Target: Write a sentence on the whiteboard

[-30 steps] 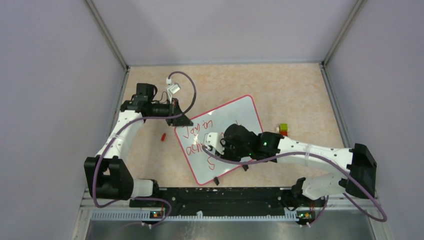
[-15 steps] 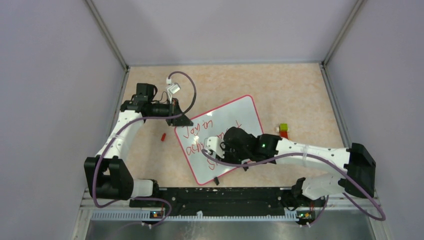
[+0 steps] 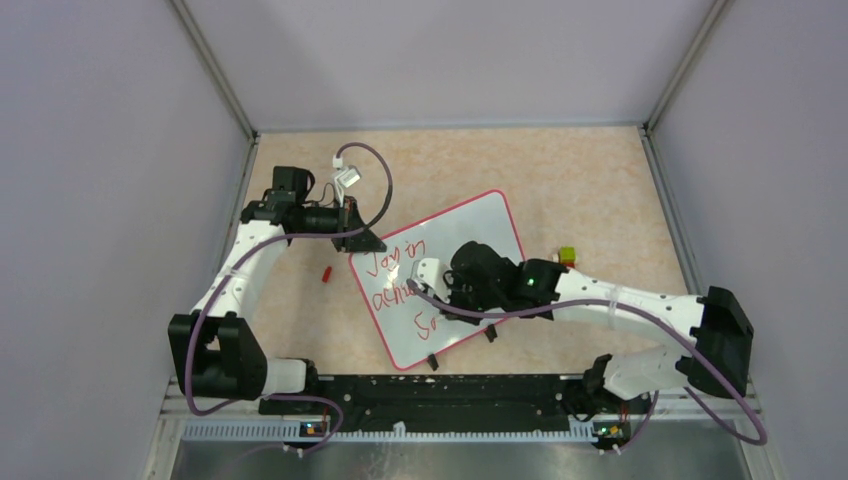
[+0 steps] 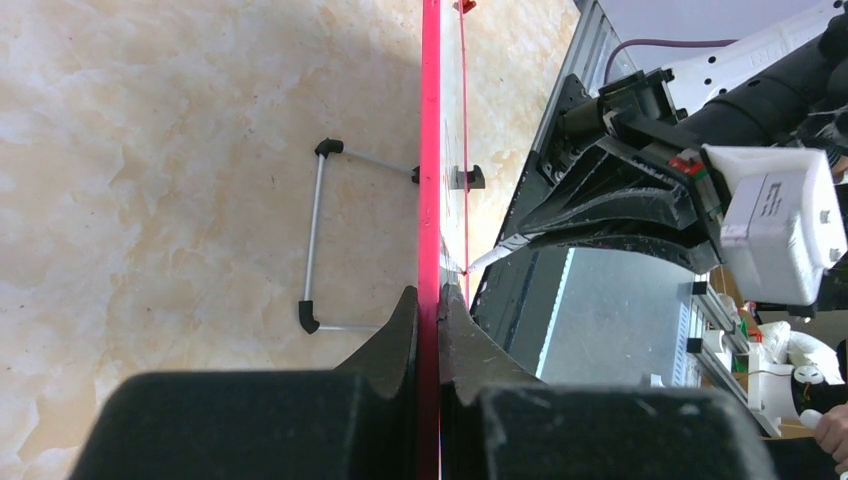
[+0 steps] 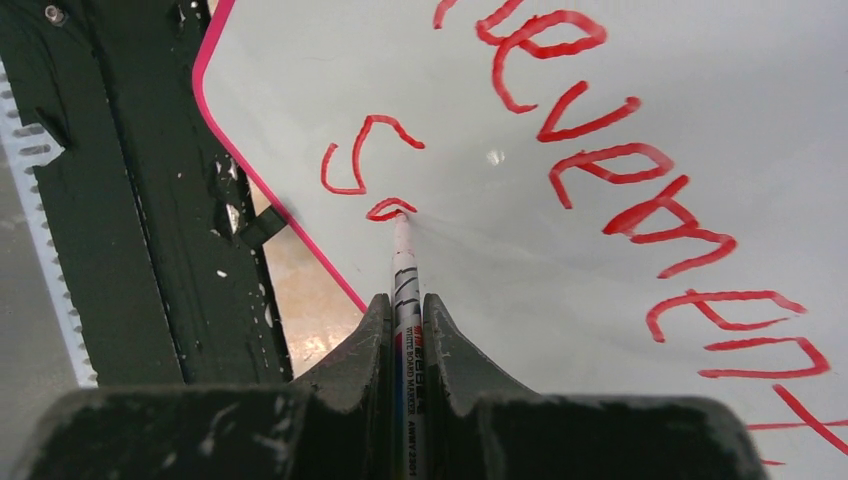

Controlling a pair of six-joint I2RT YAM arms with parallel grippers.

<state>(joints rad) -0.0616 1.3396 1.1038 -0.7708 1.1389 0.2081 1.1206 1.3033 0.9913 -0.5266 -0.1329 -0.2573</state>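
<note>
The whiteboard (image 3: 478,228) lies tilted on the table, its red-pink frame seen edge-on (image 4: 430,150) in the left wrist view. My left gripper (image 3: 362,243) (image 4: 429,300) is shut on the board's far-left corner frame. The sentence (image 3: 393,264) (image 5: 600,170) runs in red lines, with an "S" (image 5: 360,150) starting the lowest line. My right gripper (image 3: 447,303) (image 5: 405,300) is shut on a whiteboard marker (image 5: 404,265). The marker's tip touches the board at a small red loop just after the "S".
A red marker cap (image 3: 326,272) lies on the table left of the board. A small yellow-green and red block (image 3: 567,259) sits to its right. The black base rail (image 3: 440,390) (image 5: 150,200) runs close along the board's near corner. A wire leg (image 4: 318,240) shows under the board.
My right gripper dipped toward the near-left, then came back up to the right with the marker. A small red stroke now follows the "S". The left arm and board have not moved.
</note>
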